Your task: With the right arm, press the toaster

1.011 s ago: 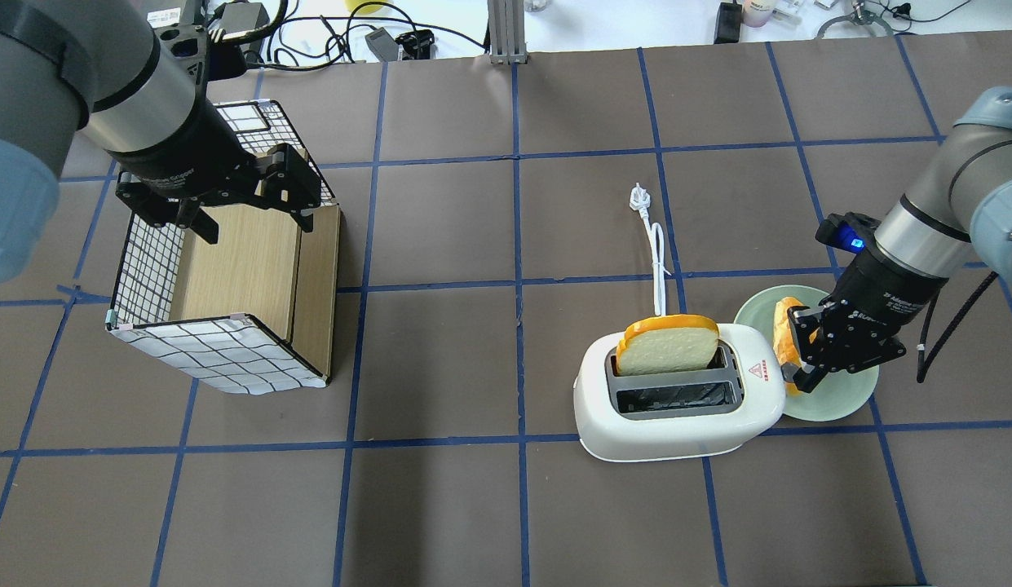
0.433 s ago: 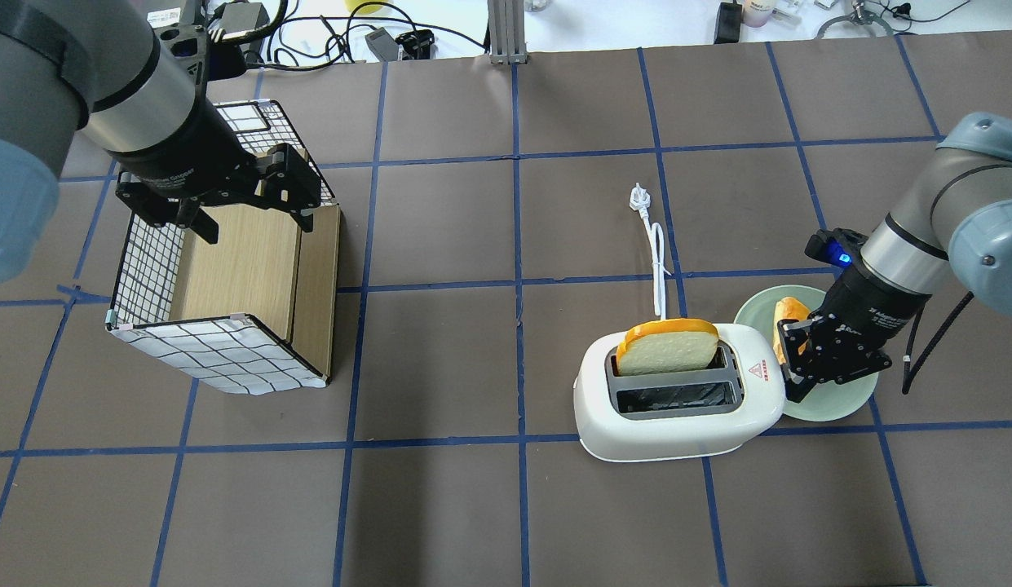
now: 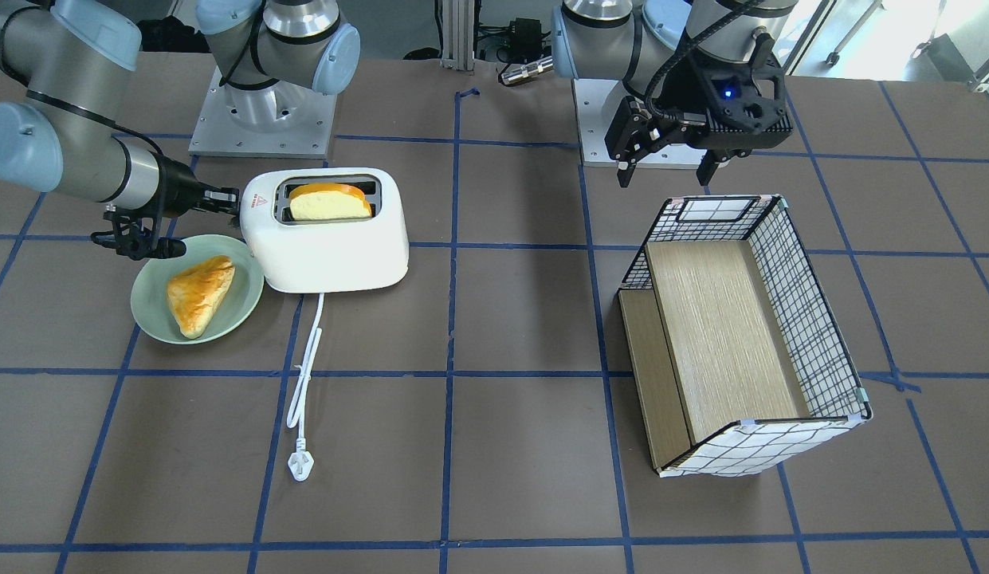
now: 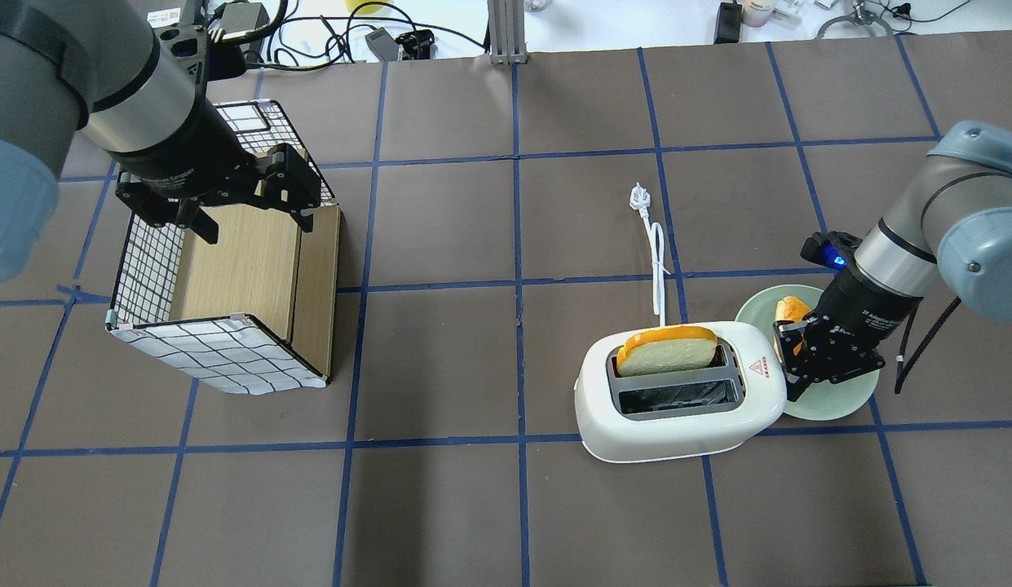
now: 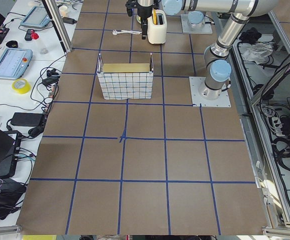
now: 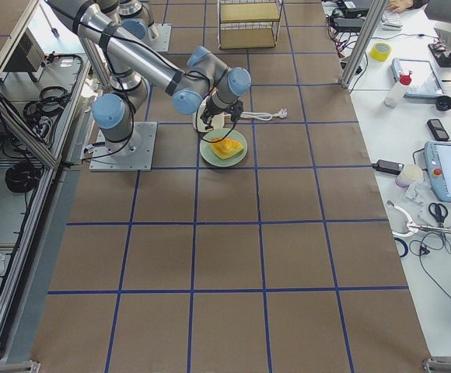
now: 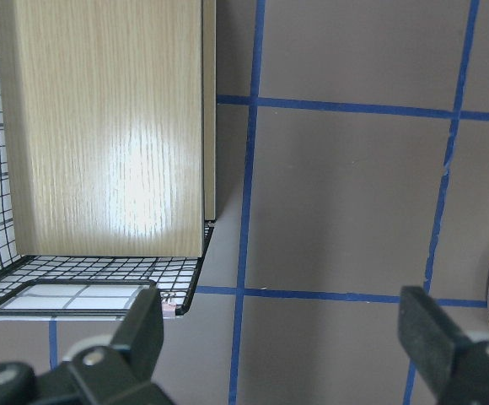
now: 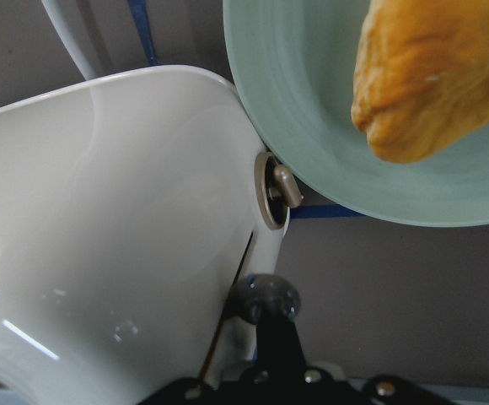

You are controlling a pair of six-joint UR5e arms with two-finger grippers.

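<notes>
The white toaster [image 4: 677,424] stands at the right of the table with a bread slice [image 4: 667,352] sticking up from its far slot. It also shows in the front view [image 3: 335,247] and fills the left of the right wrist view [image 8: 101,211]. My right gripper [image 4: 789,377] is shut and empty, pressed against the toaster's right end. In the right wrist view its tip [image 8: 265,304] sits on the grey lever knob by the slot, below a round dial [image 8: 276,190]. My left gripper [image 4: 253,224] is open and empty above the checked wire box [image 4: 245,269].
A pale green plate [image 4: 840,399] with a golden pastry [image 3: 199,291] touches the toaster's right end, under my right wrist. The white cord and plug [image 4: 657,261] run away from the toaster toward the far side. The wire box has a wooden shelf inside [image 7: 101,126].
My right gripper has moved down along the toaster's right end. The bread slice has sunk lower into the slot. The left arm has not moved.
</notes>
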